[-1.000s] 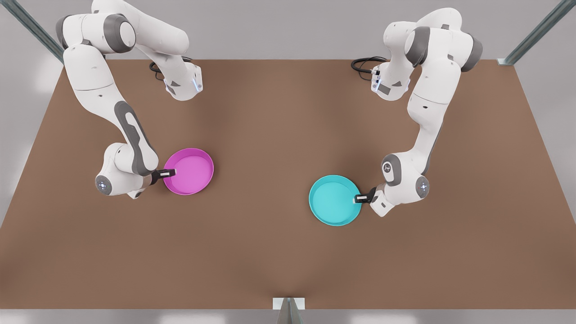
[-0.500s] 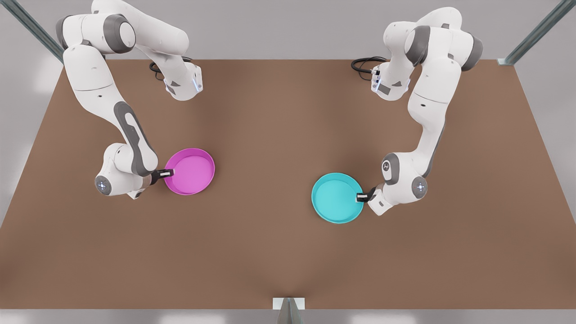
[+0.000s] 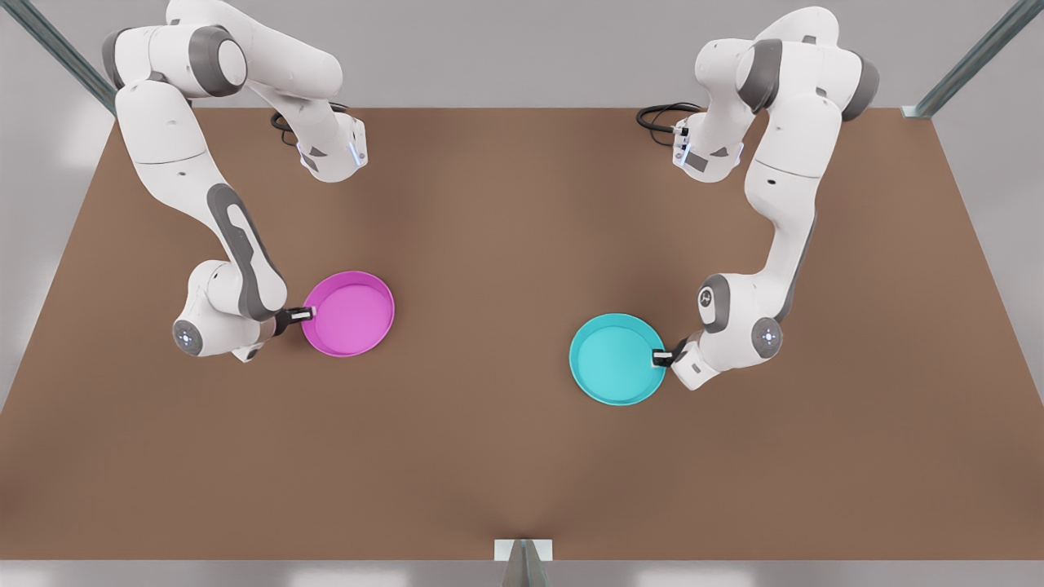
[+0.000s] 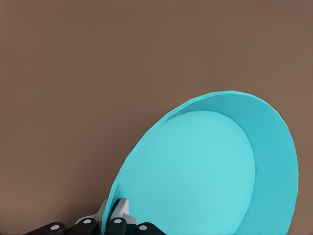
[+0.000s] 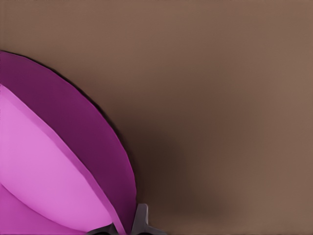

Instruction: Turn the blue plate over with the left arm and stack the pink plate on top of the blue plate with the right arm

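Now both glossy round plates sit slightly farther toward the front view's right than before. Left claw (image 3: 659,356) pinches the blue plate (image 3: 617,359) by its low rim; right claw (image 3: 306,313) pinches the pink plate (image 3: 349,314), above the matte brown bench (image 3: 506,244).

The round, shiny turquoise-blue plate (image 4: 205,171) runs off the left wrist view's edge, so part of its rim is cut off; the left arm's small black two-finger gripper (image 4: 113,215) is cut off there too, and only its finger ends and a few knuckles show, closed on the rim.

The round, shiny magenta-pink plate (image 5: 54,171) is cut by two edges of the right wrist view, and most of it is out of sight; of the right arm's small black gripper (image 5: 128,225) only a grey tip and a dark sliver show at that plate's rim.

In the front view, the inner finger of the left gripper (image 3: 662,356), at 3 o'clock on the blue plate (image 3: 616,359), is too small to tell; the same goes for the right gripper (image 3: 300,314) at 9 o'clock on the pink plate (image 3: 349,314).
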You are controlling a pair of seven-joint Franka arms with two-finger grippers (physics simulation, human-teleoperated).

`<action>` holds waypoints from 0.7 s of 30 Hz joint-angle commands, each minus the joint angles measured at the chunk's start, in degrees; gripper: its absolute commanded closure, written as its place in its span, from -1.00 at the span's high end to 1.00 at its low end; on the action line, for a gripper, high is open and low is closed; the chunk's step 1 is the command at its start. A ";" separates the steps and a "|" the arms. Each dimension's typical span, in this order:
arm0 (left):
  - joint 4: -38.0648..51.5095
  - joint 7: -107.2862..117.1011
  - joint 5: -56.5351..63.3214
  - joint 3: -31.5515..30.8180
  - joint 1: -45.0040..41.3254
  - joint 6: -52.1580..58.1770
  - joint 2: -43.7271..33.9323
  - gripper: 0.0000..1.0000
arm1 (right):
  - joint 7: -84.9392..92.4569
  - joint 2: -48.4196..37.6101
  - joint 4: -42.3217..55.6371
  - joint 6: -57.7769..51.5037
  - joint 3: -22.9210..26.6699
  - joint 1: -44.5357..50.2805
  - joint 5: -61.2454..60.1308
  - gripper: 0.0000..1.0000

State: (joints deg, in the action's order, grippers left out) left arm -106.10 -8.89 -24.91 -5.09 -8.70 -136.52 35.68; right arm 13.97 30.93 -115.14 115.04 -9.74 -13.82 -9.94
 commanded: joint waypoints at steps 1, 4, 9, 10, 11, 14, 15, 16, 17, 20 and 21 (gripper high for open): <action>0.01 -0.60 -8.49 0.26 0.09 0.12 0.01 -0.57 | -0.25 0.00 0.00 -0.08 -0.02 0.02 0.54 -0.57; 0.01 -0.33 -1.37 2.63 -0.08 0.55 -1.22 -0.57 | -0.17 0.00 3.25 -4.03 -0.02 0.10 0.54 -0.57; 0.19 -0.25 2.84 4.83 -0.17 6.09 -5.00 -0.57 | 0.54 -0.08 9.40 -10.54 -0.02 0.10 0.54 -0.57; 1.42 2.21 5.83 4.83 -0.17 7.85 -5.44 -0.57 | 1.06 -0.17 10.54 -11.50 -0.02 0.10 0.54 -0.57; 4.66 6.43 10.23 4.83 -0.44 12.85 -5.53 -0.57 | 1.33 -0.17 11.60 -12.47 -0.02 0.19 0.54 -0.57; 10.56 10.74 15.06 4.83 -1.40 22.44 -5.62 -0.57 | 1.33 -0.17 13.97 -13.53 -0.11 0.37 0.54 -0.57; 12.14 11.70 16.64 4.83 -1.49 25.16 -5.71 -0.57 | 1.33 -0.17 14.33 -13.61 -0.11 0.37 0.54 -0.57; 13.72 13.46 20.51 4.74 -1.58 27.45 -5.71 -0.57 | 1.15 -0.17 15.82 -15.20 -1.07 0.19 0.53 -0.57; 14.51 14.25 22.61 4.74 -1.67 28.68 -5.71 -0.57 | 1.15 -0.17 16.35 -15.72 -1.25 0.19 0.45 -0.57; 15.92 23.30 32.81 4.83 -5.53 32.28 -5.62 -0.57 | 1.15 -0.17 18.37 -17.74 -1.34 0.28 -0.61 -0.57; 16.45 26.38 35.54 4.83 -6.50 34.30 -5.62 -0.57 | 1.15 -0.17 18.98 -18.45 -1.34 0.28 -0.61 -0.57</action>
State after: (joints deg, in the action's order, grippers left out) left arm -89.64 19.03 9.10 -0.29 -16.28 -101.54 30.06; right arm 15.17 30.76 -96.07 96.59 -11.05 -13.53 -10.88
